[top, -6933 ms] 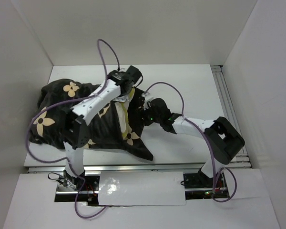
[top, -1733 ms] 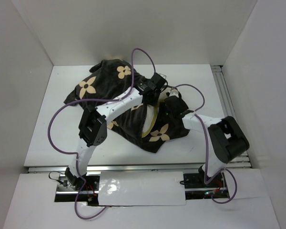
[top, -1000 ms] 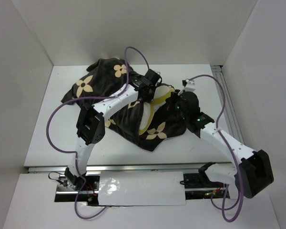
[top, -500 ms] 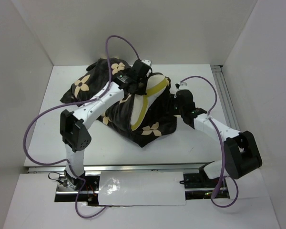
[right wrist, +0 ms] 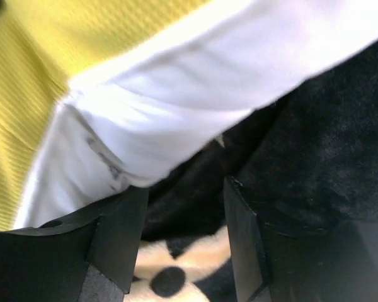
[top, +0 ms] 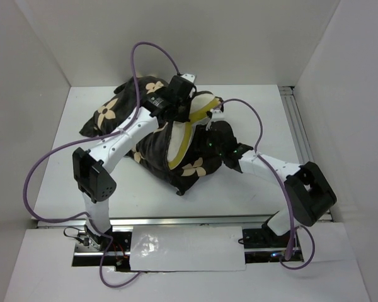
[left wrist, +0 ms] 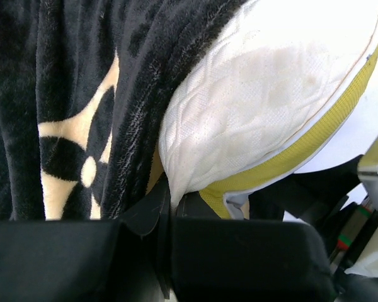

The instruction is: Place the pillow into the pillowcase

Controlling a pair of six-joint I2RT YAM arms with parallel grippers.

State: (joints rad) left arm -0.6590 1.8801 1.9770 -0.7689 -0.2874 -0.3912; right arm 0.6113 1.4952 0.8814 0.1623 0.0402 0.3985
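Observation:
The pillowcase [top: 157,154], dark plush with tan flowers, lies bunched at the table's middle back. The cream pillow [top: 200,104] with its yellow edge sticks out of its opening toward the right. My left gripper [top: 179,107] is over that opening; in the left wrist view it [left wrist: 170,201] is shut on a pinch of the pillow [left wrist: 264,94], right beside the pillowcase's edge [left wrist: 63,75]. My right gripper [top: 211,136] sits low against the bundle's right side. In the right wrist view it [right wrist: 179,233] is open, with pillowcase plush [right wrist: 315,145] between its fingers and the pillow [right wrist: 176,82] just above.
White walls close in the table [top: 258,113] on the left, back and right. A metal rail [top: 300,132] runs along the right side. Purple cables [top: 151,50] loop above both arms. The right arm's elbow [top: 309,192] stands at the front right.
My right gripper has closed partway and risen a little against the bundle's right side. My left arm has dragged pillow and pillowcase back and to the right, baring more of the pillow.

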